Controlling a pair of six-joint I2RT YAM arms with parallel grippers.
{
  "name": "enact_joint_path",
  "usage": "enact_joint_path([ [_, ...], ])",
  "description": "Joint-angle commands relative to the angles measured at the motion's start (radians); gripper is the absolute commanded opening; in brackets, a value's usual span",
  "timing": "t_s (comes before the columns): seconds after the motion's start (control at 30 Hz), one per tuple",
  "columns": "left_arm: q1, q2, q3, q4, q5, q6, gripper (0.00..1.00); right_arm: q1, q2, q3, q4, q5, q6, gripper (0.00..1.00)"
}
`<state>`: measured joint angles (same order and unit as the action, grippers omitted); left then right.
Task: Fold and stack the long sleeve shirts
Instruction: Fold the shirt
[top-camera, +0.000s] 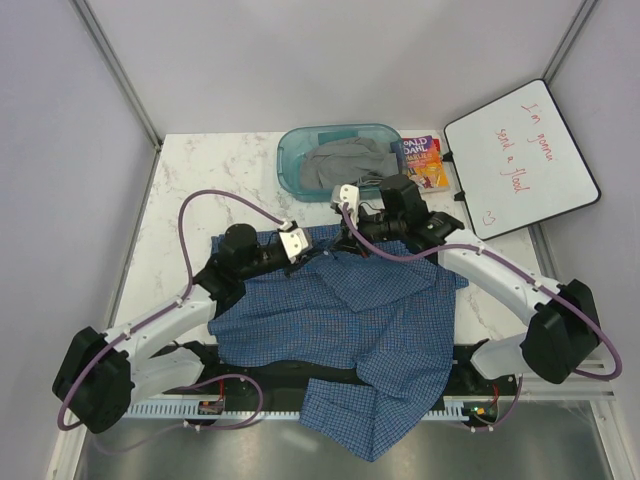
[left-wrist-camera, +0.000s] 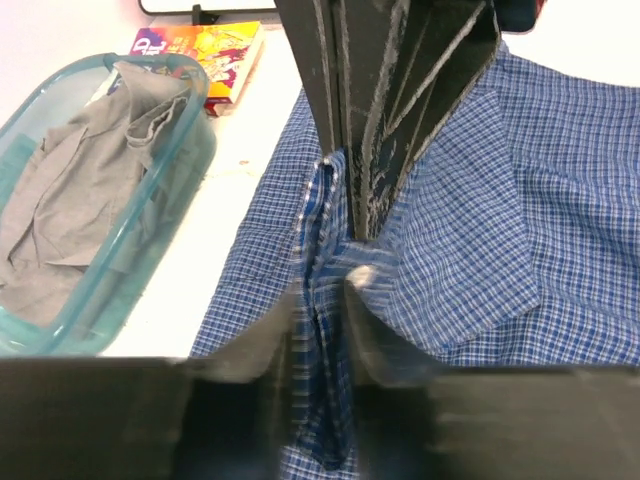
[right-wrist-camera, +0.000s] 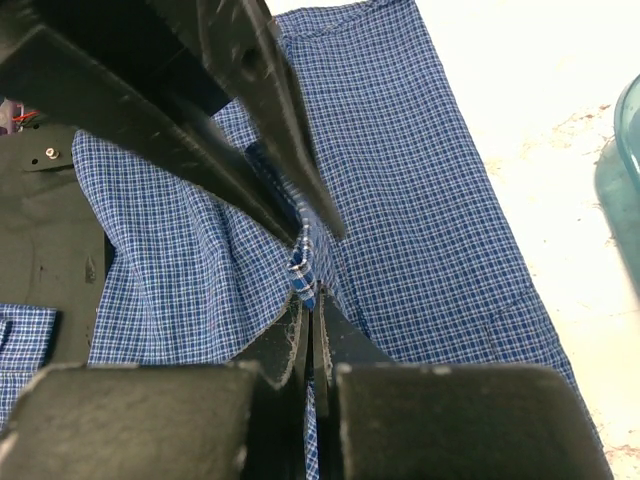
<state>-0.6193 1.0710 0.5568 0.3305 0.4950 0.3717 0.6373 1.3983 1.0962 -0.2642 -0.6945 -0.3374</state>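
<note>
We start with the marble table (top-camera: 200, 180). The blue checked shirt (top-camera: 340, 320) covers most of its near middle, lying rumpled rather than flat, with one part folded back over the body. Its near end hangs past the table's near edge. We see only this one shirt laid out.

At the far right a whiteboard (top-camera: 520, 160) leans by the wall. Left of it stands a teal bin (top-camera: 290, 155) holding grey cloth (top-camera: 345, 165), and we cannot tell what garment that is. A small book (top-camera: 422, 160) lies between the bin and the board.

Both arms reach to the shirt's far edge. The left gripper (left-wrist-camera: 340, 215) is closed on a narrow raised ridge of checked cloth. The right gripper (right-wrist-camera: 308, 308) is pinched tight on a thin fold a little to the right.

We judge this to be an early step, with much folding to come. Both pinches are thin, so a quick pull could let the cloth slide out of one jaw and skew the shirt. The overhanging end adds weight toward the near edge, so the shirt may drag that way if a grip fails. The bin stands just beyond the grippers, and a lift toward the far side could snag cloth on its rim.
</note>
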Motion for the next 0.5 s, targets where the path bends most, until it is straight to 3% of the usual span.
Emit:
enact_joint_path([
  [0.0, -0.007, -0.019, 0.055, -0.037, 0.054, -0.030, 0.09, -0.002, -0.065, 0.022, -0.016, -0.019, -0.017, 0.00],
  [0.03, -0.007, -0.038, 0.063, -0.101, 0.088, -0.021, 0.02, -0.002, -0.073, 0.027, -0.032, -0.011, -0.021, 0.08],
  [0.1, -0.007, -0.071, 0.090, -0.192, 0.157, 0.042, 0.02, -0.010, -0.094, 0.066, -0.120, 0.034, -0.029, 0.18],
  [0.23, -0.010, -0.164, 0.136, -0.462, 0.298, 0.124, 0.02, -0.083, -0.111, 0.193, -0.353, 0.098, -0.102, 0.83],
  [0.27, -0.010, -0.187, 0.164, -0.517, 0.321, 0.139, 0.02, -0.132, -0.111, 0.212, -0.409, 0.092, -0.138, 0.93],
  [0.3, -0.010, -0.193, 0.182, -0.571, 0.351, 0.192, 0.02, -0.160, -0.114, 0.228, -0.496, 0.083, -0.159, 0.98],
  [0.47, -0.034, -0.210, 0.253, -0.703, 0.474, 0.234, 0.02, -0.391, -0.112, 0.264, -0.573, 0.067, -0.189, 0.98],
])
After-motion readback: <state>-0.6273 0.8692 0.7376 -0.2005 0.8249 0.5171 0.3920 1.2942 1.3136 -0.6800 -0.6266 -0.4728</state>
